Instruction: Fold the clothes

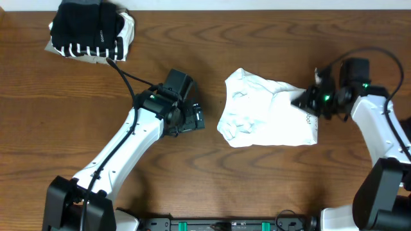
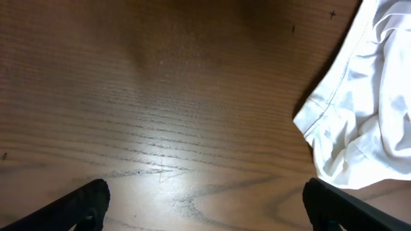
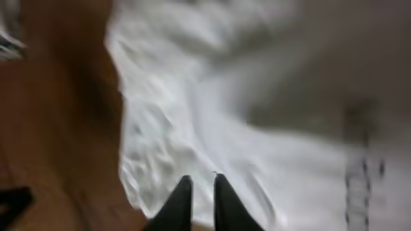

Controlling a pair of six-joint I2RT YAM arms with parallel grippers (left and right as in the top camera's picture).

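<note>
A crumpled white T-shirt lies on the wooden table, right of centre, with small dark lettering at its right edge. My right gripper hovers over that right edge. In the right wrist view its two dark tips stand a narrow gap apart above the white cloth, with nothing pinched between them. My left gripper rests just left of the shirt. It is wide open over bare wood, and the shirt's hem shows ahead to its right.
A pile of other clothes, black, black-and-white striped and beige, sits at the far left corner. A black cable runs from near it to the left arm.
</note>
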